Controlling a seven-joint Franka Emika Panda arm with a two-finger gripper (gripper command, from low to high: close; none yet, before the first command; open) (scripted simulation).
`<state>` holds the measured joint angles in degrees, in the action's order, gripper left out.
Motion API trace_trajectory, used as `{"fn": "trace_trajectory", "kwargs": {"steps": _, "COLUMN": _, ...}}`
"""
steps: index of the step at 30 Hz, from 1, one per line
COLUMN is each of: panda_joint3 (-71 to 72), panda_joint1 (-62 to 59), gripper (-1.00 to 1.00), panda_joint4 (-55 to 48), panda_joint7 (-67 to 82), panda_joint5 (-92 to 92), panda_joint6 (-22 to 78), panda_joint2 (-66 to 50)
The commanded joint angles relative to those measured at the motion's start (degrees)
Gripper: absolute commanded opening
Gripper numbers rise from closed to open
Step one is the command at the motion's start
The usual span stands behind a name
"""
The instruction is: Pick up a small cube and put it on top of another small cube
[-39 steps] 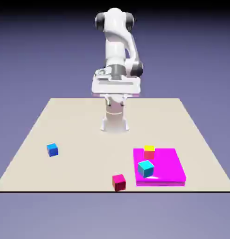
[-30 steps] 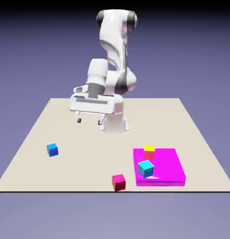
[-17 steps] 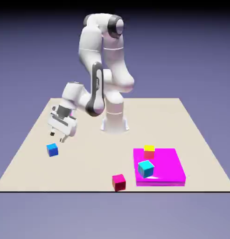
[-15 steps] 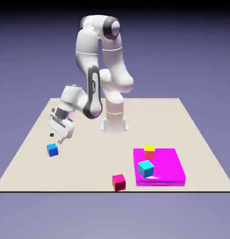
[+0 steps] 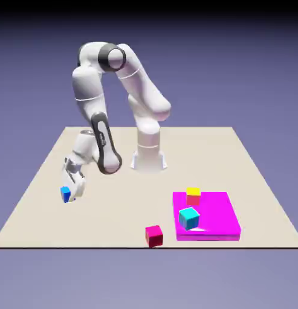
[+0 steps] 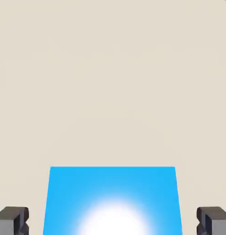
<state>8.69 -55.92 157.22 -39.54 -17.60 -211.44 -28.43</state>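
While gripper (image 6: pixel 113 221) straddles blue cube (image 6: pixel 112 201), gaps flank both fingertips (image 6: pixel 13 220).

Rendered simulation scene, flat beige table (image 5: pixel 115 157), featureless blue-violet backdrop, untextured solid-colour cubes, magenta slab (image 5: pixel 217 214)

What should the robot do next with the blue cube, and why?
Probably close the gripper on the blue cube. In the hand view the cube sits centred between the two fingertips, with a gap on each side, so the jaws look open and lined up. In the exterior view the gripper is already down at the cube on the table, so squeezing seems the next step before lifting.
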Motion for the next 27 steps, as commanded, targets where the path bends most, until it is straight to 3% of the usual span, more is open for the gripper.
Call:
{"fn": "trace_trajectory", "kwargs": {"steps": 1, "panda_joint3": 0.1, "panda_joint1": 0.2, "gripper": -1.00, "panda_joint4": 1.0, "panda_joint7": 0.2, "panda_joint5": -0.6, "panda_joint6": 1.0, "panda_joint2": 2.1}}
{"fn": "trace_trajectory", "kwargs": {"steps": 9, "panda_joint3": 0.5, "panda_joint1": 1.6, "gripper": -1.00, "panda_joint4": 7.3, "panda_joint7": 0.9, "panda_joint5": -3.7, "panda_joint6": 7.3, "panda_joint2": 14.6}}
{"fn": "trace_trajectory", "kwargs": {"steps": 27, "panda_joint3": 22.8, "panda_joint1": 4.2, "gripper": -1.00, "panda_joint4": -4.1, "panda_joint7": -12.8, "panda_joint5": 41.2, "panda_joint6": 22.0, "panda_joint2": 13.3}}
